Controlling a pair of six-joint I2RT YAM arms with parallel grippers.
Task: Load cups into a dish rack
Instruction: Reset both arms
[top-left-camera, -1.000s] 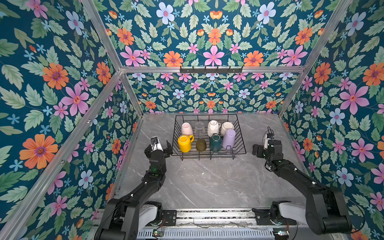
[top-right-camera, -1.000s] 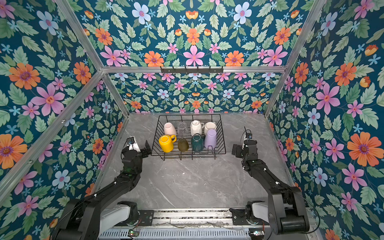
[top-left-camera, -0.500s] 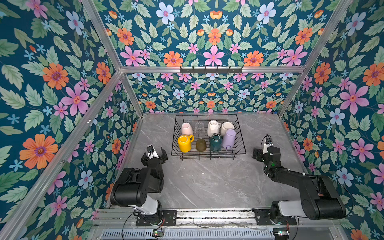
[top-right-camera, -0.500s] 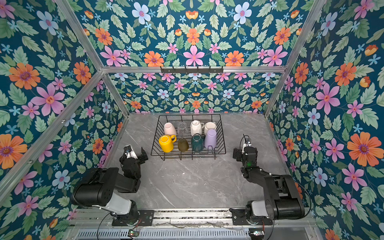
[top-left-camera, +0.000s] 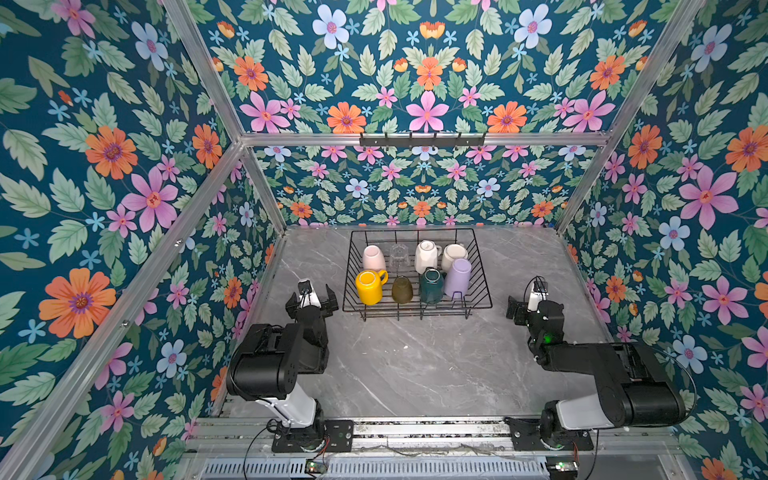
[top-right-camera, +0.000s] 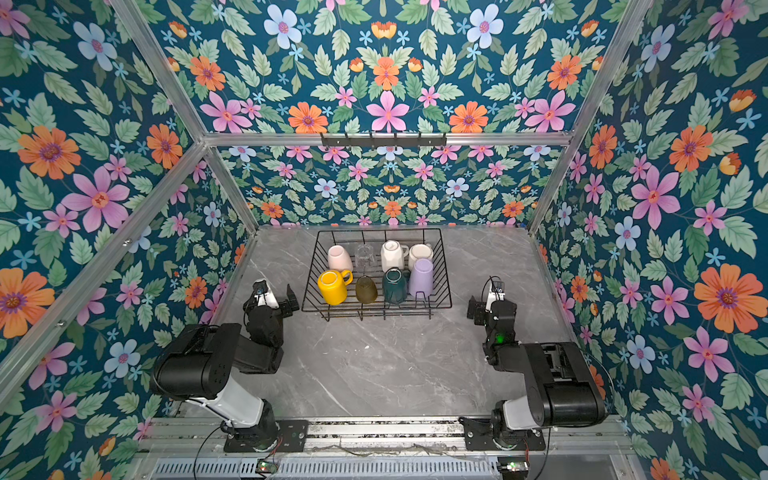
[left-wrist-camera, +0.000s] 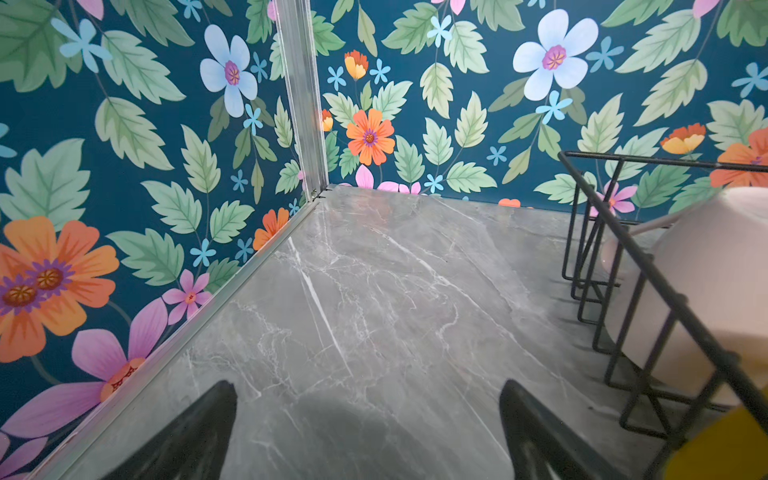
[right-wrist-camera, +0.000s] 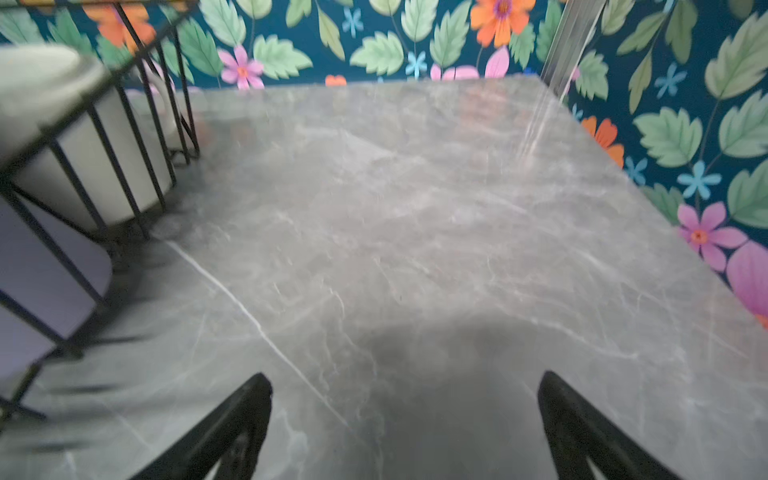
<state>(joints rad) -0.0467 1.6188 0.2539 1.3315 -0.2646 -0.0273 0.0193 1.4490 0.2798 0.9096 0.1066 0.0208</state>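
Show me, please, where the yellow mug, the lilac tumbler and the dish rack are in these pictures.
yellow mug (top-left-camera: 369, 291): in a top view, on its side wall.
lilac tumbler (top-left-camera: 457, 277): in a top view, on its side wall.
dish rack (top-left-camera: 386, 312): in a top view, on its front wire wall.

High stereo pair, wrists flanking dish rack (top-left-camera: 417, 308)

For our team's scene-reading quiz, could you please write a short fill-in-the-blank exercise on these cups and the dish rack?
The rectangular black wire dish rack holds ___ cups. In its front row, the olive-brown tumbler stands ___ the yellow handled mug and the dark green mug. The left end effector and the right end effector are both ___ and hold nothing.

Missing words: eight; between; open.
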